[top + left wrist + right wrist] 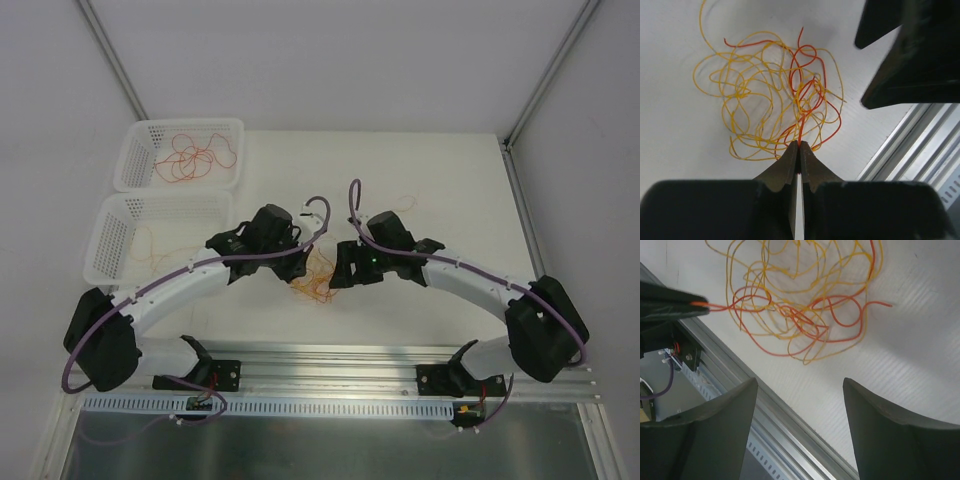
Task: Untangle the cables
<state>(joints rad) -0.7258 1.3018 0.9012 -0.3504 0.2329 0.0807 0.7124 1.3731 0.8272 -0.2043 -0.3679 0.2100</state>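
Observation:
A tangle of thin red-orange and yellow-orange cables [318, 280] lies on the white table between my two grippers; it also fills the left wrist view [771, 105] and the right wrist view [805, 295]. My left gripper [799, 146] is shut on a bend of one red-orange cable [801, 131] at the tangle's near edge. In the right wrist view that pinched bend shows at the left gripper's tip [699, 304]. My right gripper [799, 382] stands open just short of the tangle, with nothing between its fingers.
Two white baskets stand at the back left: the far one [225, 130] holds red-orange cables [190, 158], the near one [112, 240] a yellow-orange cable. A loose thin wire lies behind the right arm [410, 208]. The aluminium rail [330, 362] runs along the table's near edge.

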